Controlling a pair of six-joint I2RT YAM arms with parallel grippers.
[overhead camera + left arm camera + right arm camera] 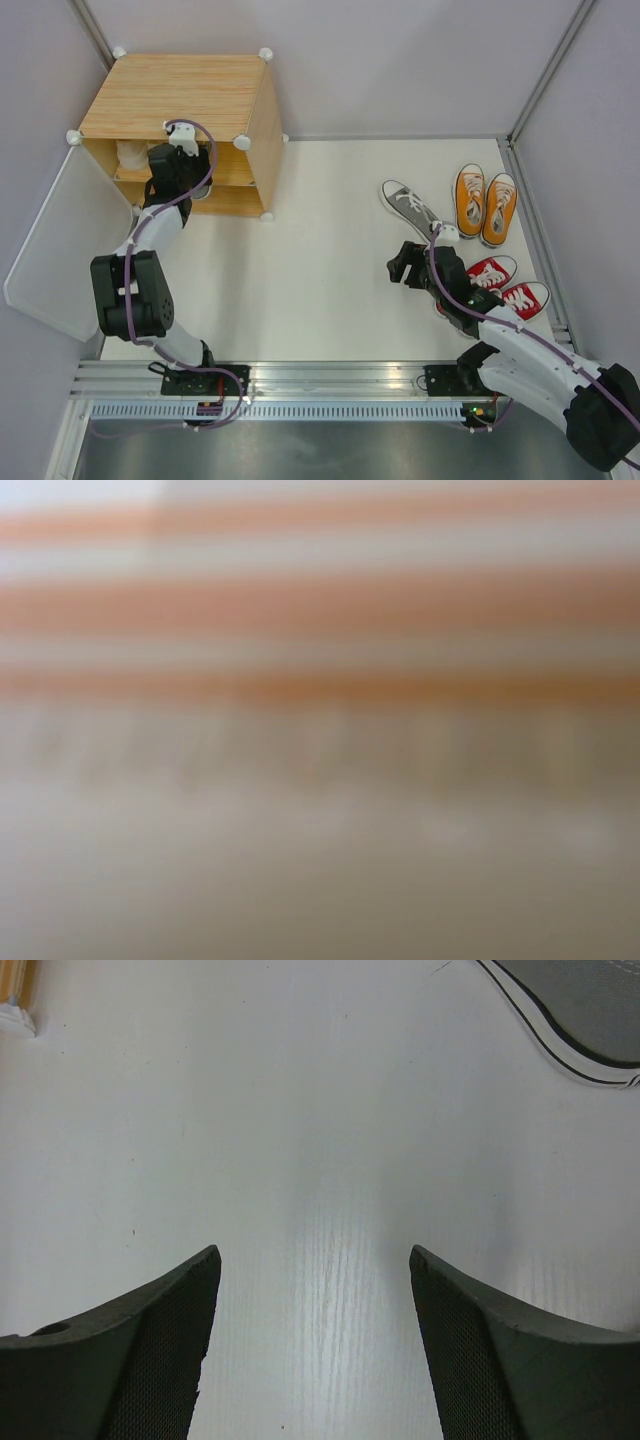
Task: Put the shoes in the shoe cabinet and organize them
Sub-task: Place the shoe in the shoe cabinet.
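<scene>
The shoe cabinet (185,95) stands at the back left with its white door (60,245) swung open. A cream shoe (130,155) shows on its middle shelf. My left arm reaches into the cabinet's front, and its fingers are hidden under the top panel. The left wrist view is only a blur of orange and beige bands. One grey shoe (410,205) (585,1010), an orange pair (485,205) and a red pair (508,285) lie on the table at the right. My right gripper (403,265) (314,1252) hovers open over bare table, just below the grey shoe and left of the red pair.
The white table (330,260) is enclosed by grey walls with metal frame posts. A rail (320,385) carries both arm bases along the near edge. A corner connector of the cabinet (15,1015) shows at the top left of the right wrist view.
</scene>
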